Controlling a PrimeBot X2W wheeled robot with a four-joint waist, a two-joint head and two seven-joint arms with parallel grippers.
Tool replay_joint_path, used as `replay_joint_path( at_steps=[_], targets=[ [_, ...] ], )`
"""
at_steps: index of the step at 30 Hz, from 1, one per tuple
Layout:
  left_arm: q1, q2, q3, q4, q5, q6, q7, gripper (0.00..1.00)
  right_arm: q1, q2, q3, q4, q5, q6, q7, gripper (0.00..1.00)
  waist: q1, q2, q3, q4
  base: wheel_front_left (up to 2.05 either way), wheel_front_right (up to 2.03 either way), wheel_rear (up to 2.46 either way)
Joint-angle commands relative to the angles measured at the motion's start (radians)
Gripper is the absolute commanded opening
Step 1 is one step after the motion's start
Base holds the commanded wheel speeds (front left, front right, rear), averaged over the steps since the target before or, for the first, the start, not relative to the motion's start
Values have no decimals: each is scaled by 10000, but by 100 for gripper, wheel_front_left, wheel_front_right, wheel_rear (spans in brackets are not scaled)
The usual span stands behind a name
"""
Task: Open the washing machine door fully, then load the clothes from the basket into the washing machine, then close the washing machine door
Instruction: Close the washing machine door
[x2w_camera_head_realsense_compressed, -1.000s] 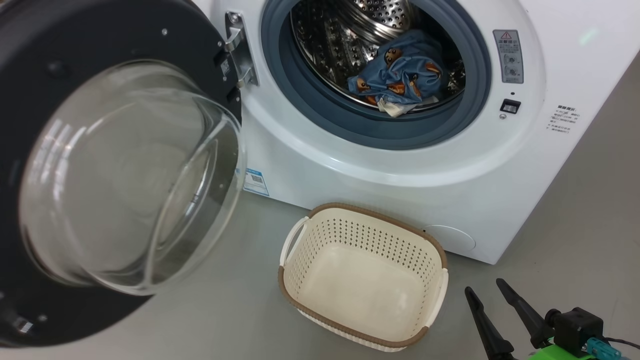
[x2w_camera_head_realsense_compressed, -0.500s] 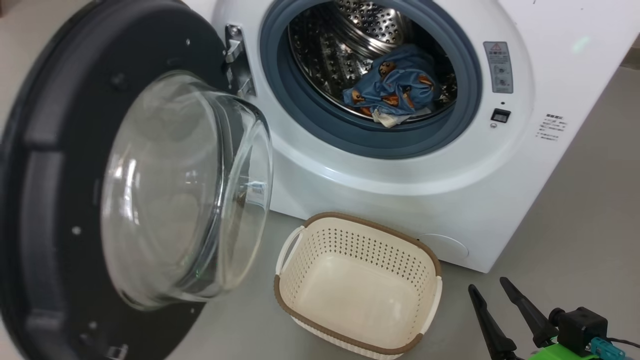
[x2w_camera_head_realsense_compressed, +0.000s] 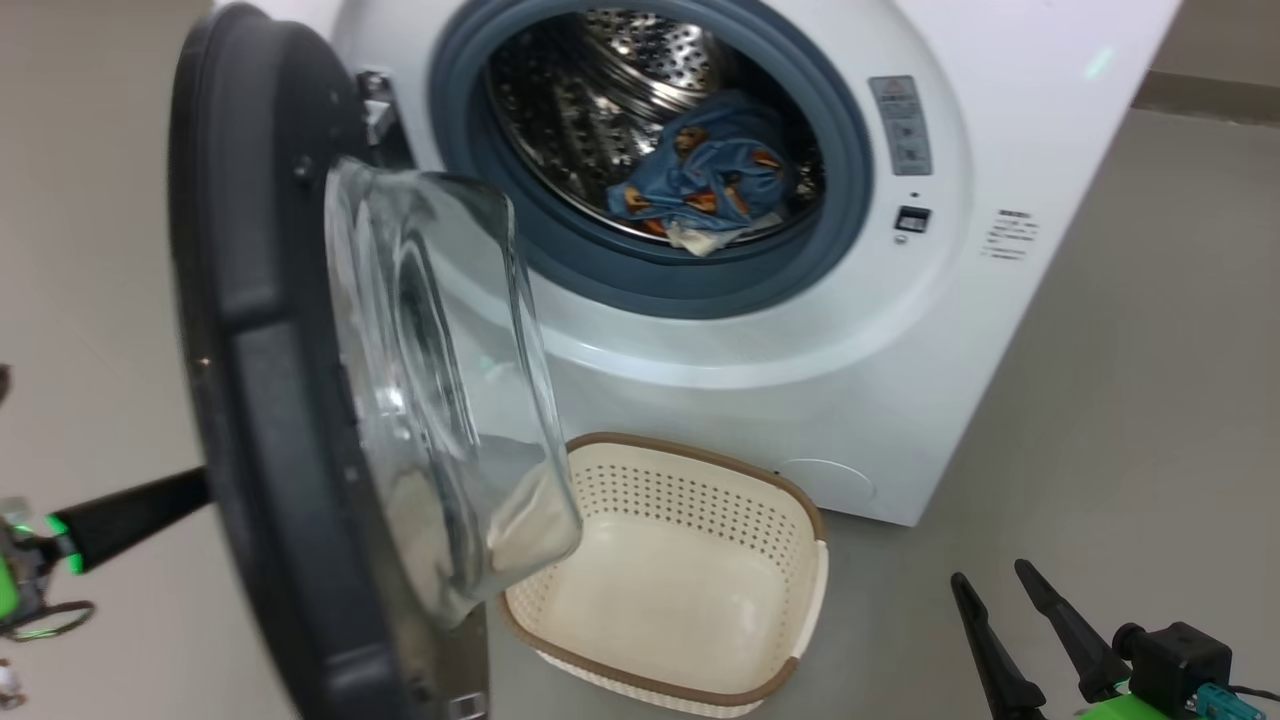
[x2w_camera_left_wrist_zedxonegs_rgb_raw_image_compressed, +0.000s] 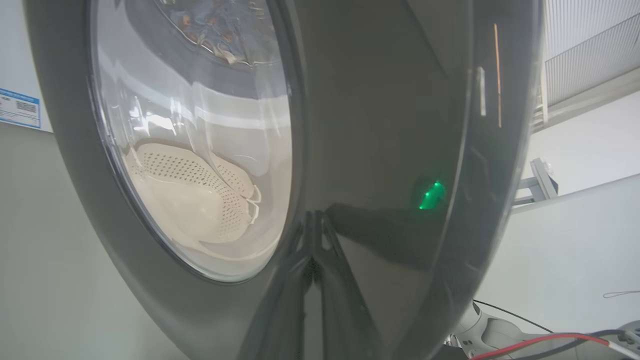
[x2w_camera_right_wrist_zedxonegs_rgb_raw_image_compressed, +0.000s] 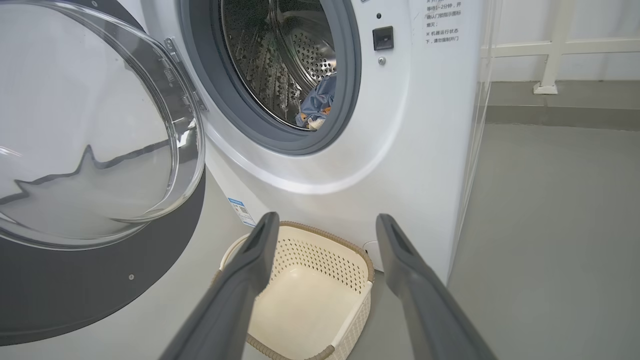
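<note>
My left gripper (x2w_camera_left_wrist_zedxonegs_rgb_raw_image_compressed: 312, 265) is clenched, its two fingers pressed together with nothing between them. Their tips are touching the glossy black outer face of the washing machine door (x2w_camera_head_realsense_compressed: 260, 330). In the head view one dark finger (x2w_camera_head_realsense_compressed: 130, 515) is reaching in from the left and disappearing behind the door's rim.

The door is standing swung out from the washing machine (x2w_camera_head_realsense_compressed: 800, 330), hinged at the left of the opening and showing nearly edge-on from my head. Its clear glass bowl (x2w_camera_head_realsense_compressed: 440, 400) is bulging toward the right and is overlapping the left end of the basket (x2w_camera_head_realsense_compressed: 690, 688) in that view.

My right gripper (x2w_camera_head_realsense_compressed: 990, 574) is hanging released at the lower right, well apart from the machine, with its fingers spread wide and gripping nothing. Along that wrist the two fingers (x2w_camera_right_wrist_zedxonegs_rgb_raw_image_compressed: 250, 270) are framing the basket.

The basket is sitting on the grey floor (x2w_camera_head_realsense_compressed: 1100, 400) just in front of the machine, below the opening, and its perforated walls and pale bottom are showing plainly. The clothes (x2w_camera_head_realsense_compressed: 700, 180) are lying bunched inside the steel drum (x2w_camera_head_realsense_compressed: 600, 90), low and toward the front, just behind the grey-blue rubber ring (x2w_camera_head_realsense_compressed: 640, 280). A blue label (x2w_camera_right_wrist_zedxonegs_rgb_raw_image_compressed: 242, 212) is sticking to the machine's front, low on the hinge side.
</note>
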Motion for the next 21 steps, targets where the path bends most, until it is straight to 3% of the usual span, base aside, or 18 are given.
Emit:
replay_joint_path(
  at_steps=[1,10,21],
  targets=[
    [-597,223,368,-496,-174,-34,26,0,-62,-87,155,-288,-123,27,-49,100,-1,0,68,-351,0,0,0],
    [-1321,-590,-330,-797,167,-34,-288,0,-177,45,96,-339,-156,27,-49,100,-1,0,302,-1377,0,0,0],
    [-2757,-1487,-1167,-91,1024,-34,-1243,0,-432,280,51,-383,-211,27,-49,100,-1,0,682,-2702,0,0,0]
  ],
)
